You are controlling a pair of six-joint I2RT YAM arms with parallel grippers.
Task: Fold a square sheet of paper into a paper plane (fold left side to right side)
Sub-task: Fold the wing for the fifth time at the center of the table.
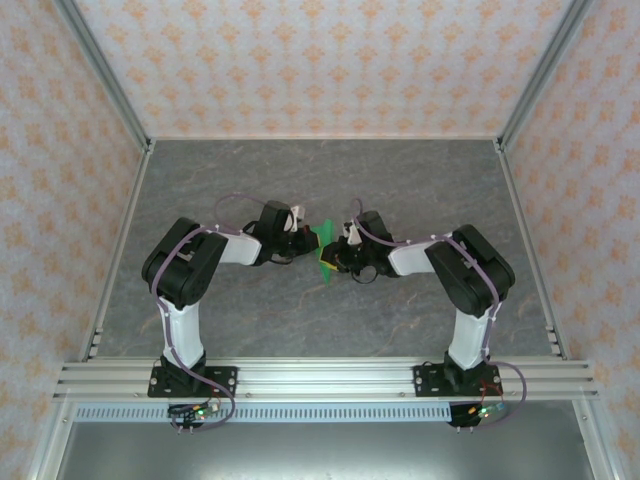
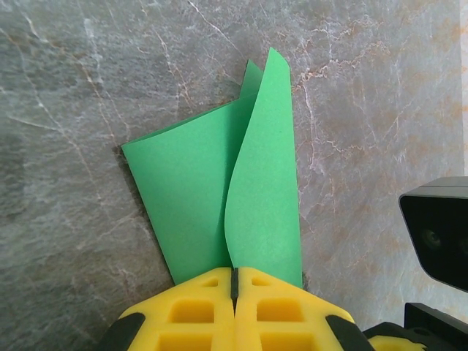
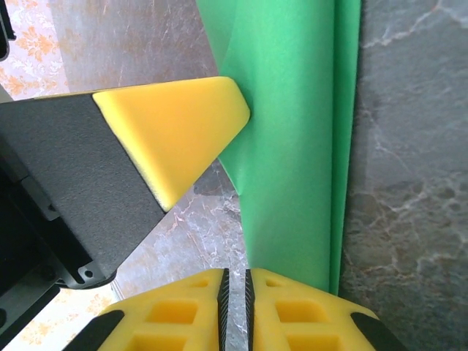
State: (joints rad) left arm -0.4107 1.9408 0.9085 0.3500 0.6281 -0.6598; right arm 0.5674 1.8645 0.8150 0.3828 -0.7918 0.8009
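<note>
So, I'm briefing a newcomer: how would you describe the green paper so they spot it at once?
Look to the middle of the grey marbled table, where the two arms' tips meet. The sheet of paper sits between the left gripper and right gripper; it alone is bright green, thin and partly folded.

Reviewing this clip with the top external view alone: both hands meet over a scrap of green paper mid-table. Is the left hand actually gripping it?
Observer: Yes. On the left wrist camera the left hand has its fingers shut together on the near edge of the square sheet of paper.
Reviewer: Is the sheet lying flat?
Observer: No. One side curls up and over the rest, and it is not creased down.
Reviewer: And the right hand?
Observer: On the right wrist camera the right hand is closed to a thin slit. The sheet runs past its tips, and I cannot tell whether it is pinched.
</note>
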